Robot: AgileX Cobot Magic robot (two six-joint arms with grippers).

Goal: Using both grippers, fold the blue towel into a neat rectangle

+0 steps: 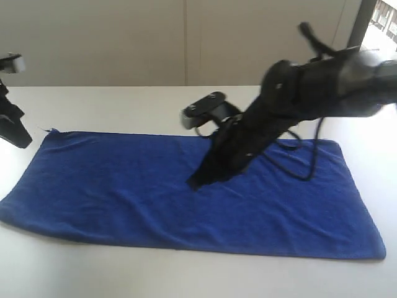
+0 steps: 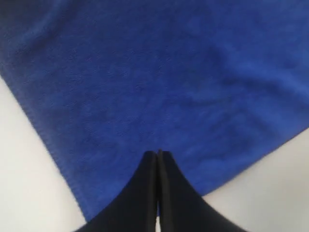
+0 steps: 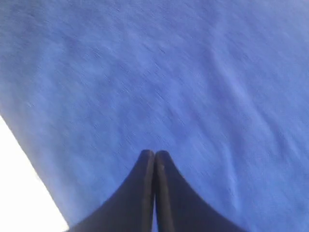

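The blue towel lies spread flat on the white table as a long rectangle, with a loose thread at its far left corner. My right gripper reaches across to the towel's middle, shut, its tips low over the cloth with nothing between them; the right wrist view shows the right gripper over plain blue towel. My left gripper stands at the far left edge, just off the towel's far left corner. In the left wrist view the left gripper is shut and empty above a corner of the towel.
The white table carries the towel, with bare surface behind it and along the front edge. A beige wall stands behind, and a window strip shows at the top right. Black cables from the right arm hang over the towel.
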